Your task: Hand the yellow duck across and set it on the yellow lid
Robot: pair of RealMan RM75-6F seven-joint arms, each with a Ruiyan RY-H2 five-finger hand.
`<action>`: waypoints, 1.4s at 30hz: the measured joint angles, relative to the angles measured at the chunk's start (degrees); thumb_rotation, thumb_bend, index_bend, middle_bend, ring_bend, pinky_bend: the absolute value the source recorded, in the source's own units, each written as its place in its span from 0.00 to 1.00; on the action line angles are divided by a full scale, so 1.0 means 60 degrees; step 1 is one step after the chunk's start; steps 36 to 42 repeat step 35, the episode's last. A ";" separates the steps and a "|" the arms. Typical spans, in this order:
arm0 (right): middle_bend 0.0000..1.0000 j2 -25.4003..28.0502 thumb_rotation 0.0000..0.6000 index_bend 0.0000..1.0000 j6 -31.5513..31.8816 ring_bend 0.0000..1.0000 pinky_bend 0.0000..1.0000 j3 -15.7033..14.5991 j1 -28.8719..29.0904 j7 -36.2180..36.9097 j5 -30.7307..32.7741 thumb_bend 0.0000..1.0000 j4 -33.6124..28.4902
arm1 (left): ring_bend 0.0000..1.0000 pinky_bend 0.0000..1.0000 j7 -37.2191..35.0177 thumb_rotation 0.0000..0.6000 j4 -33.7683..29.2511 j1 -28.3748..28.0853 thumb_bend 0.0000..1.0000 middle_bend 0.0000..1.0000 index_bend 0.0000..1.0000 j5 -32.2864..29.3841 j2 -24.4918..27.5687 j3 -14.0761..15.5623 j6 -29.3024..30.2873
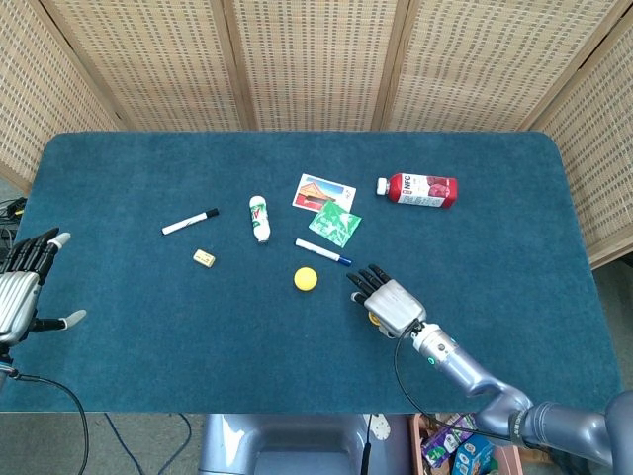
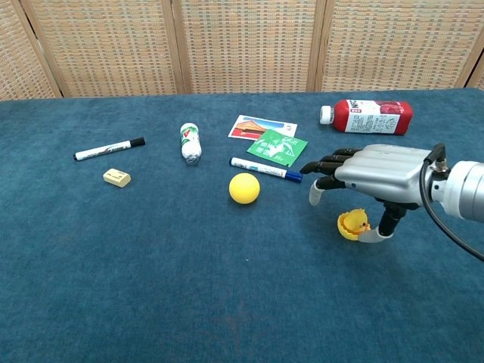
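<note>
The small yellow duck (image 2: pixel 353 224) lies on the blue table cloth under my right hand (image 2: pixel 378 172). The thumb tip sits at the duck's right side, while the other fingers stretch out above it and to the left without touching it. From the head view only a sliver of the duck (image 1: pixel 374 318) shows beneath the right hand (image 1: pixel 386 300). The round yellow lid (image 2: pixel 244 187) lies left of the duck, also visible in the head view (image 1: pixel 306 279). My left hand (image 1: pixel 25 287) hovers at the table's left edge, fingers spread and empty.
A blue-capped marker (image 2: pixel 266 169), a green packet (image 2: pixel 277 147) and a picture card (image 2: pixel 256 127) lie behind the lid. A red juice bottle (image 2: pixel 368 116) lies at the back right. Further left are a small white bottle (image 2: pixel 190 143), a black marker (image 2: pixel 110 148) and an eraser (image 2: pixel 116 178).
</note>
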 measured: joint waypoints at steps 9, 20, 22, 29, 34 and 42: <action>0.00 0.0286 1.00 0.23 0.0412 0.00 0.00 -0.0018 -0.0166 -0.0248 -0.0084 0.21 -0.0456 | 0.00 0.00 -0.0060 1.00 -0.0017 0.0019 0.00 0.00 0.00 0.0096 0.0024 0.0031 0.0001; 0.00 0.1659 1.00 0.00 0.3249 0.00 0.00 -0.0517 -0.1784 0.0076 -0.0811 0.00 -0.1575 | 0.00 0.00 -0.0100 1.00 0.0012 0.0259 0.00 0.00 0.00 0.0414 -0.0012 0.0126 0.0480; 0.00 0.1890 1.00 0.00 0.4179 0.00 0.00 -0.0649 -0.2374 0.0382 -0.0934 0.00 -0.1561 | 0.00 0.00 0.0000 1.00 0.0036 0.0386 0.00 0.00 0.00 0.0578 -0.0094 0.0196 0.0731; 0.00 0.2369 1.00 0.00 0.6995 0.00 0.00 -0.0969 -0.4469 0.2222 -0.1186 0.00 -0.1057 | 0.00 0.00 0.0095 1.00 0.0182 0.1043 0.00 0.00 0.00 0.1297 -0.0448 0.0793 0.1415; 0.00 0.2469 1.00 0.00 0.7913 0.00 0.00 -0.1106 -0.5397 0.3300 -0.1244 0.00 -0.0764 | 0.00 0.00 0.0236 1.00 0.0314 0.1277 0.00 0.00 0.00 0.1658 -0.0618 0.1088 0.1603; 0.00 0.2474 1.00 0.00 0.8025 0.00 0.00 -0.1123 -0.5501 0.3393 -0.1253 0.00 -0.0718 | 0.00 0.00 0.0281 1.00 0.0337 0.1304 0.00 0.00 0.00 0.1739 -0.0648 0.1113 0.1658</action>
